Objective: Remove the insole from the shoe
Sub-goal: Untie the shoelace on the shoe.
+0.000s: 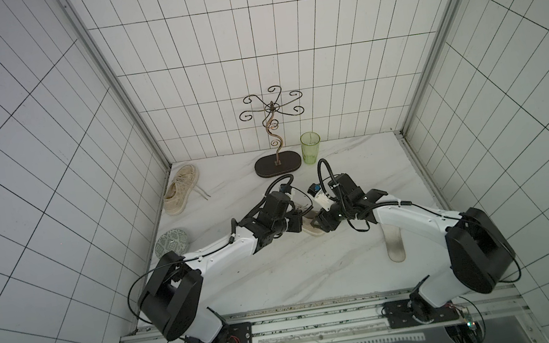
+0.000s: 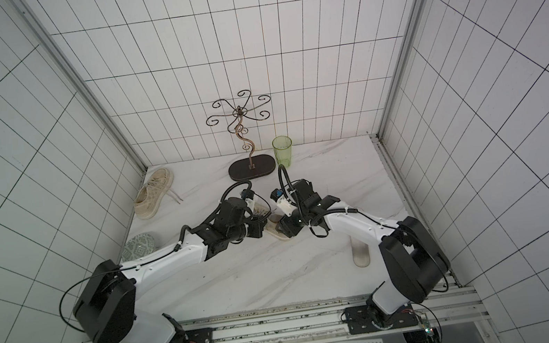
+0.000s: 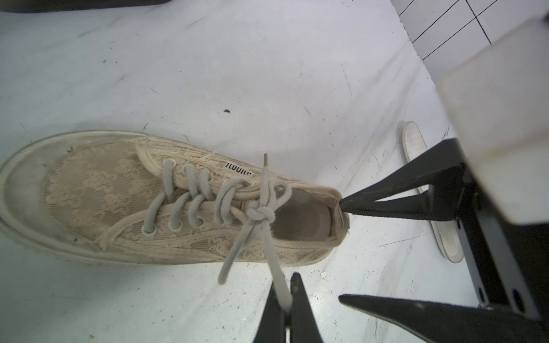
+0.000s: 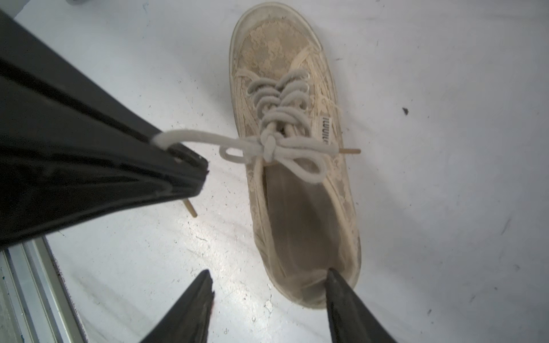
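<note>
A worn beige lace shoe point(image 3: 118, 196) lies on the marble table between my two arms; in both top views only its heel end point(image 1: 314, 233) point(image 2: 278, 233) shows. Its grey insole point(image 4: 300, 222) point(image 3: 300, 219) lies inside, seen through the opening. My left gripper point(image 3: 285, 286) is shut on one end of the grey shoelace point(image 3: 274, 264), which runs taut from the bow; the right wrist view shows the same grip point(image 4: 166, 142). My right gripper point(image 4: 269, 271) is open at the heel, with one fingertip point(image 4: 331, 274) touching the heel rim and the other beside the shoe over bare table.
A separate white insole point(image 1: 394, 246) point(image 3: 416, 148) lies under my right arm. A matching second shoe point(image 1: 180, 189) rests at the back left by the wall, with a round patterned disc point(image 1: 171, 241) nearer. A wire stand point(image 1: 277, 164) and a green cup point(image 1: 311, 147) stand at the back.
</note>
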Robot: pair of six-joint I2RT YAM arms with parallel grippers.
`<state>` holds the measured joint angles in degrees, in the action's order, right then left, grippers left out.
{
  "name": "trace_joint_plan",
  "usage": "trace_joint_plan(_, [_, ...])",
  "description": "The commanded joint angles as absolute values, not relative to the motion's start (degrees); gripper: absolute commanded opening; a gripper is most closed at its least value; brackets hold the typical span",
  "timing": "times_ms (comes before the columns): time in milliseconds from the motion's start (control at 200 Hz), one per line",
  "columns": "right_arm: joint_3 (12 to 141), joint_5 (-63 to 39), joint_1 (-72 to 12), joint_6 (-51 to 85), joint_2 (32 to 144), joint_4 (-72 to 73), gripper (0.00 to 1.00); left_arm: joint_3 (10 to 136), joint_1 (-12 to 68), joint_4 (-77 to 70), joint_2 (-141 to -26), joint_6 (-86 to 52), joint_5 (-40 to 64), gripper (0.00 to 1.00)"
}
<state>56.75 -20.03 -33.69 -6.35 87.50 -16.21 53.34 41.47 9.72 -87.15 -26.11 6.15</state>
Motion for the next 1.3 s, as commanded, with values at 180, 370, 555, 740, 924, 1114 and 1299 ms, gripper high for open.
trace_joint_plan(180, [64.2,-21.2,-35.2,-8.2,93.1,-14.2,0.56,51.8,39.1,8.3,-84.4,-27.3,8.8,0.0])
trace_joint_plan(370, [63.1,-21.6,-35.7,-9.1,97.0,-14.2,0.39,51.9,37.8,8.1,-83.7,-27.8,9.9,0.0])
trace_joint_plan(555, [60.3,-18.5,-35.7,-9.2,98.4,-13.5,0.11,53.3,34.8,10.8,-79.2,-27.9,11.2,0.0])
trace_joint_plan(740, [59.0,-18.2,-35.3,-9.1,99.5,-13.5,0.07,55.1,27.9,15.9,-71.3,-27.6,15.0,0.0])
trace_joint_plan(924, [58.4,-19.0,-35.0,-9.0,100.1,-13.5,0.06,54.6,21.4,17.0,-63.9,-27.2,15.8,0.0])
trace_joint_plan(1114, [58.0,-21.3,-34.3,-8.5,99.0,-13.6,0.09,52.6,18.9,16.9,-65.5,-26.7,16.8,0.01])
trace_joint_plan(1299, [59.6,-25.4,-33.4,-7.2,94.5,-13.7,0.31,50.8,18.5,20.2,-73.6,-27.4,17.1,0.3])
